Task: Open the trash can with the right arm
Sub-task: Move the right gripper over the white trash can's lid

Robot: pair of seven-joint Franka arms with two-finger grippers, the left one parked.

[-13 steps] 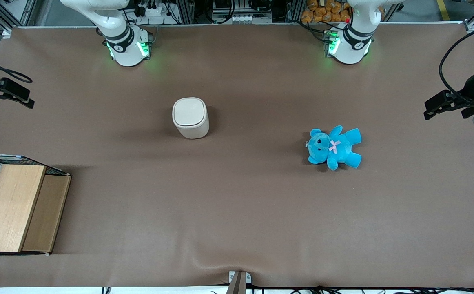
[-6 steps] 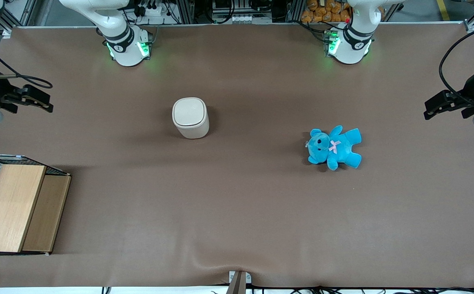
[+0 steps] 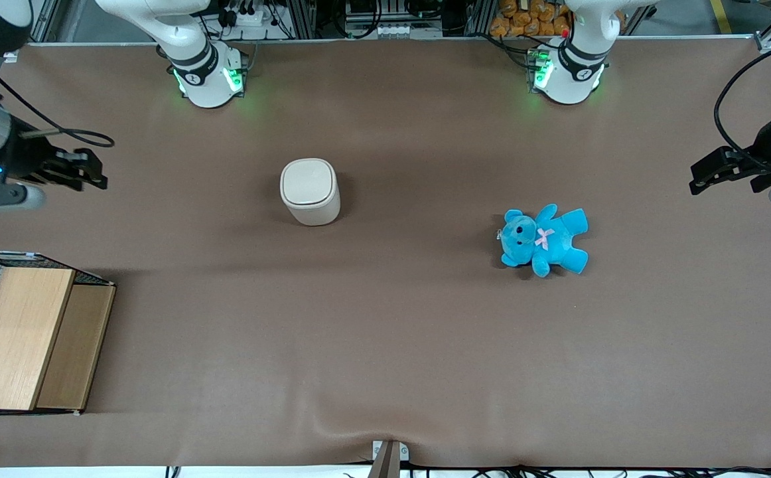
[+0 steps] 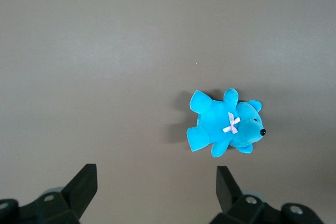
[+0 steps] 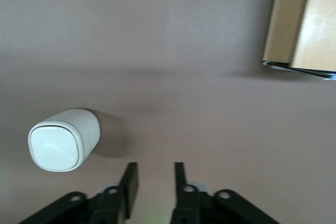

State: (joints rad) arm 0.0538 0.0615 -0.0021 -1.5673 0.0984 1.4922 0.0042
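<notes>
Trash can [image 3: 310, 191], in the front view, stands upright just left of frame centre with its flap lid closed; the gripper [image 3: 87, 172] hangs at the left edge, well apart from it, its arm cut off by the frame. In the right wrist view, the fingers [image 5: 129, 182] stand slightly apart around nothing. The can looks light, stiff and smooth, so press the flap from above; its hinge side cannot be made out.

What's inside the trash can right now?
Cannot be seen: the trash can stands upright with its flap lid shut, covering the inside. Nothing rests on the lid. The gripper, fingers slightly apart, hangs left of the trash can in the front view, not touching it.
</notes>
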